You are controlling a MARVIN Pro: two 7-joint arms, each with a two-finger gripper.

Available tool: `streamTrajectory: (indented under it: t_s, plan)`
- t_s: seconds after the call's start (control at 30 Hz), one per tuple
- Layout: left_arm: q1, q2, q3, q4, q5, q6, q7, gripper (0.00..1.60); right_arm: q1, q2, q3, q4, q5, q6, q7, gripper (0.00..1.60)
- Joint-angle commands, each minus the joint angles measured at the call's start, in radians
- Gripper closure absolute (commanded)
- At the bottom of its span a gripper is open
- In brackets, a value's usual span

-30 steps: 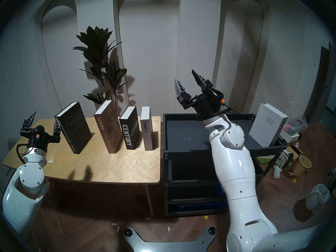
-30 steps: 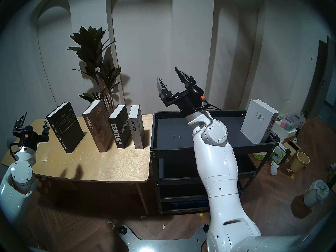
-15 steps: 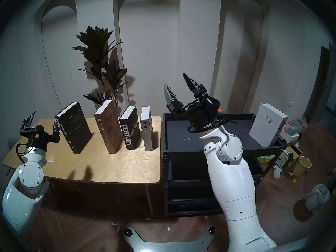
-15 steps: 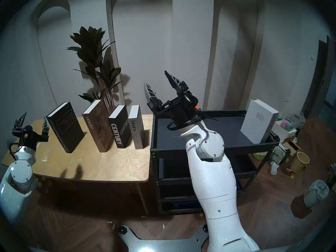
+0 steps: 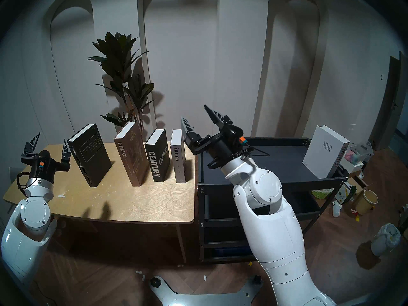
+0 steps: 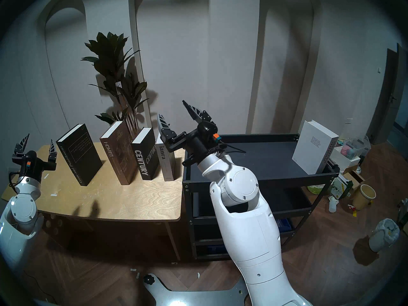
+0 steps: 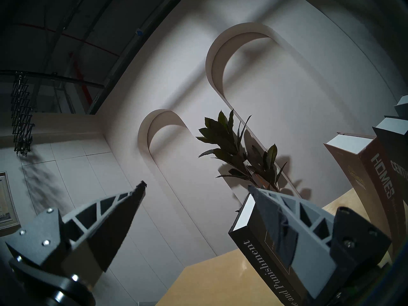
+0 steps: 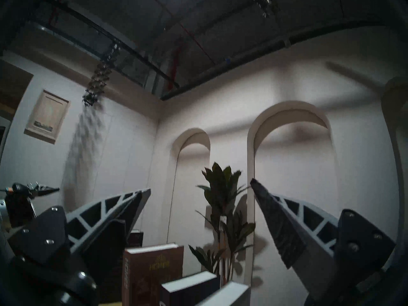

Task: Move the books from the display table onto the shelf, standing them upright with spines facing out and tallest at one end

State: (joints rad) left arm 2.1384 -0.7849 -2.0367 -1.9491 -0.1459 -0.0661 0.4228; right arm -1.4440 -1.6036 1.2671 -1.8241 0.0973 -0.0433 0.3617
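Four books stand upright on the plywood display table [image 5: 132, 201]: black "Crime and Punishment" [image 5: 89, 155], tall brown "HOMES" [image 5: 130, 155], black "CENTURY" [image 5: 157, 157] and pale "ianra" [image 5: 178, 157]. A white book [image 5: 325, 153] stands at the right end of the black shelf [image 5: 287, 162]. My right gripper [image 5: 193, 111] is open and empty, fingers pointing up, just right of the "ianra" top. In the right wrist view, "HOMES" [image 8: 154, 272] shows low in the frame. My left gripper [image 5: 51, 136] is open and empty, left of "Crime and Punishment" [image 7: 254, 250].
A tall potted plant [image 5: 123, 78] rises behind the table. The shelf butts against the table's right edge. On the floor to the right are a paper tub [image 5: 367, 201], a lined bin [image 5: 385, 239] and boxes. My base plate [image 5: 205, 294] lies in front.
My right arm has swung left and down, from above the shelf to beside the "ianra" book. My left gripper has shifted slightly left and up. Both stay open.
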Motion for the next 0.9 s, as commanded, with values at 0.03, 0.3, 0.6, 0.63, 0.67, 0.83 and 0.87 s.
streamTrajectory:
  t_s: [0.03, 0.3, 0.6, 0.63, 0.67, 0.83, 0.87]
  plan:
    - [0.021, -0.001, -0.037, -0.020, 0.004, -0.031, -0.011, 0.00, 0.113, -0.038, -0.087, 0.047, -0.104, 0.127, -0.153, 0.00]
    - [0.035, -0.003, -0.049, -0.023, 0.003, -0.046, -0.025, 0.00, 0.134, -0.045, -0.162, 0.054, -0.133, 0.211, -0.291, 0.00]
    - [0.046, -0.005, -0.061, -0.025, 0.001, -0.059, -0.039, 0.00, 0.043, -0.005, -0.152, -0.033, -0.125, 0.270, -0.448, 0.00]
    - [0.046, -0.005, -0.061, -0.025, 0.001, -0.059, -0.039, 0.00, 0.043, -0.005, -0.152, -0.033, -0.125, 0.270, -0.448, 0.00]
    - [0.048, -0.005, -0.063, -0.025, 0.000, -0.061, -0.041, 0.00, 0.030, 0.001, -0.161, -0.044, -0.123, 0.277, -0.476, 0.00]
    - [0.053, -0.007, -0.069, -0.026, -0.001, -0.069, -0.048, 0.00, -0.011, 0.030, -0.200, -0.082, -0.104, 0.300, -0.567, 0.00]
    - [0.054, -0.008, -0.071, -0.026, -0.002, -0.071, -0.051, 0.00, -0.019, 0.038, -0.212, -0.092, -0.088, 0.304, -0.612, 0.00]
